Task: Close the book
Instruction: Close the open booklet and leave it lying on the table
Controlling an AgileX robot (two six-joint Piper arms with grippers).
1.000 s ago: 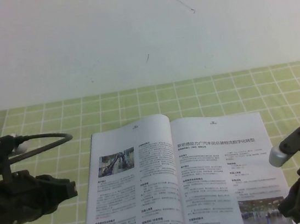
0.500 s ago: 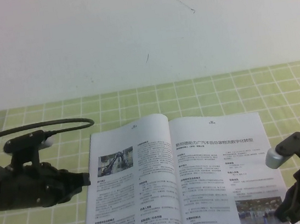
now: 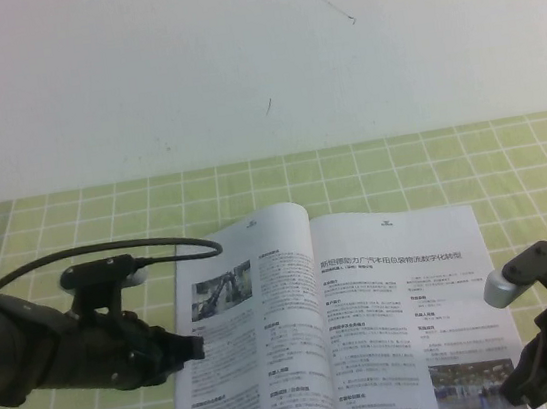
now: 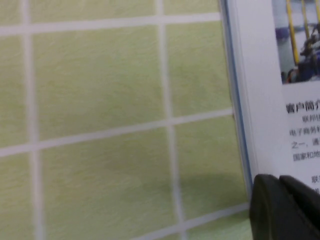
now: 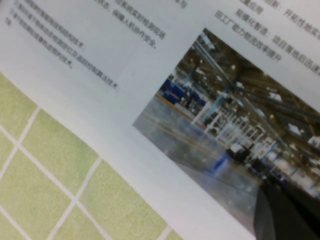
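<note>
Since the earlier frame your left arm has swung in toward the centre, and the outer edge of the left-hand page has drawn in toward the spine. The open white magazine-style book (image 3: 370, 323), printed with black text and colour photographs, lies in the near middle of the table between the two arms. Its left page bows upward while its right page lies flat.

The left gripper (image 3: 196, 346) sits at the outer edge of that left page. In the left wrist view its dark fingertips (image 4: 267, 205) are pressed together against the page margin, with nothing visible between them.

The right gripper (image 3: 525, 388) hangs over the book's near right corner, close above the printed photograph there. You cannot tell whether it is open or closed.

Under the book is a light green cloth with a white grid (image 3: 73, 216). A black cable (image 3: 88, 254) loops over the left arm, and a plain white wall (image 3: 234, 58) rises behind the table.
</note>
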